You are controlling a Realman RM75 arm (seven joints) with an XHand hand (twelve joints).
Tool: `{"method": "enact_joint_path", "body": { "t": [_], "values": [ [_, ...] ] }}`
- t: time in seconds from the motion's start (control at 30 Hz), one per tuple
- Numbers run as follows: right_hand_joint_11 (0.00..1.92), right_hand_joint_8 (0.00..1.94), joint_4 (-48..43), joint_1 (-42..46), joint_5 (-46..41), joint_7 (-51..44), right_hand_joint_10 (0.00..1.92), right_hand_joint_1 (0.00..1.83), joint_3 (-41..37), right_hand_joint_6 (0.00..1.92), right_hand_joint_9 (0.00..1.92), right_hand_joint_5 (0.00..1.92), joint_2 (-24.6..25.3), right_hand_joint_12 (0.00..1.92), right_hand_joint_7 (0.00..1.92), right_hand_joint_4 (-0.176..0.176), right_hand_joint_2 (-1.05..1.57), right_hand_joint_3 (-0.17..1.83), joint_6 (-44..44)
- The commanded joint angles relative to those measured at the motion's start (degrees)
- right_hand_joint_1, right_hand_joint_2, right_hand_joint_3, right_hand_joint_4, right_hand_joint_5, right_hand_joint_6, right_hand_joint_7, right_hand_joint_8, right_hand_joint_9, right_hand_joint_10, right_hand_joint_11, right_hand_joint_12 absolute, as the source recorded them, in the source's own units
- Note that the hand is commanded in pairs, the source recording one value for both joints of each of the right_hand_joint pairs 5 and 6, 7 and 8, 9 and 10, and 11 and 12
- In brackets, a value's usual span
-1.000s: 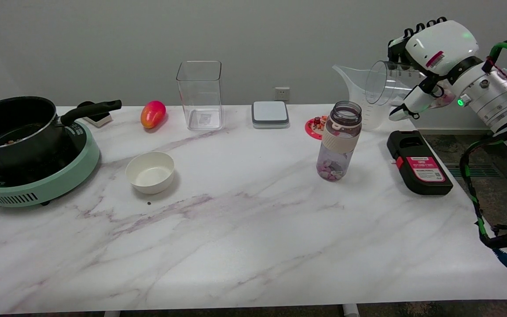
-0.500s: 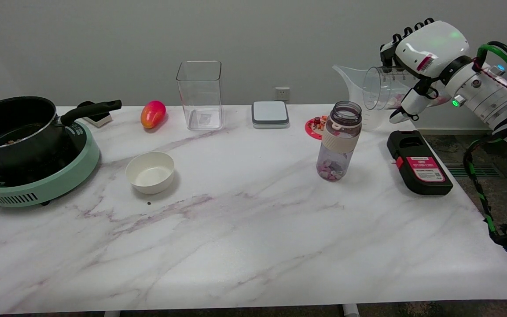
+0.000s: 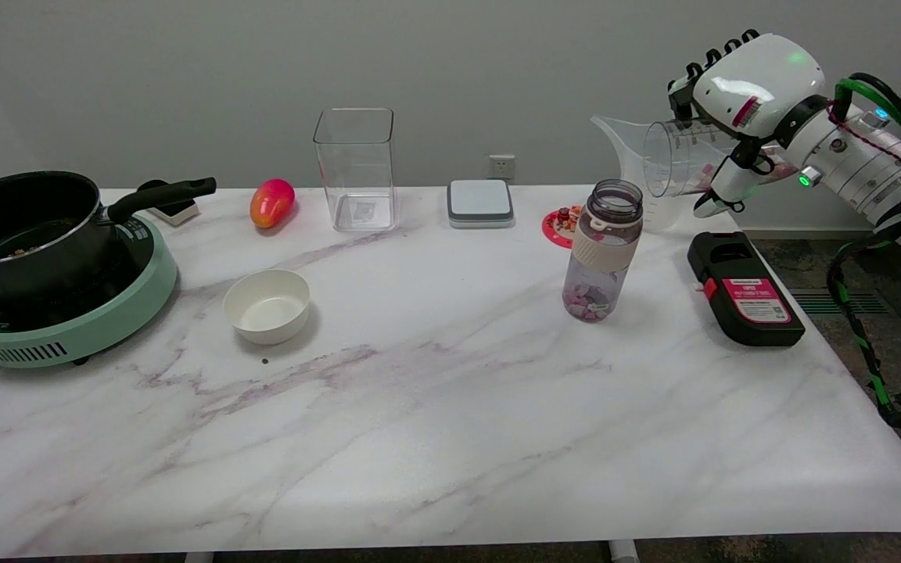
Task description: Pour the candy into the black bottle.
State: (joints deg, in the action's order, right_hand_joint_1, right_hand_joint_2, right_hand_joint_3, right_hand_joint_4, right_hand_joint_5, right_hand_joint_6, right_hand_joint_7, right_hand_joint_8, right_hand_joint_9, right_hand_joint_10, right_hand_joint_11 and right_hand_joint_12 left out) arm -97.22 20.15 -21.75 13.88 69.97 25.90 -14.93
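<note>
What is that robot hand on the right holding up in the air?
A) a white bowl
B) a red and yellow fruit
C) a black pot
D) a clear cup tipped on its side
D: the right hand grips a clear cup tipped on its side, its mouth facing left, up and to the right of the open bottle.

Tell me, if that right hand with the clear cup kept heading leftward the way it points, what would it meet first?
Probably the large clear measuring jug just behind the small clear cup the right hand holds; the dark-rimmed bottle sits lower. Depth is uncertain.
</note>
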Motion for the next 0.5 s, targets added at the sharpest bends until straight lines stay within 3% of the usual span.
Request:
{"method": "enact_joint_path", "body": {
  "t": [0.03,0.5],
  "values": [
    [1.25,1.52,-0.8,-0.9,2.4,0.7,1.49,1.47,0.8,1.23,1.49,1.23,-2.0,1.25,1.52,0.0,0.92,1.04,1.5],
    [1.24,1.52,-1.1,-5.6,2.0,1.3,1.48,1.47,5.1,1.24,1.48,1.24,-3.1,1.24,1.52,0.0,0.93,1.03,3.6]
  ]
}}
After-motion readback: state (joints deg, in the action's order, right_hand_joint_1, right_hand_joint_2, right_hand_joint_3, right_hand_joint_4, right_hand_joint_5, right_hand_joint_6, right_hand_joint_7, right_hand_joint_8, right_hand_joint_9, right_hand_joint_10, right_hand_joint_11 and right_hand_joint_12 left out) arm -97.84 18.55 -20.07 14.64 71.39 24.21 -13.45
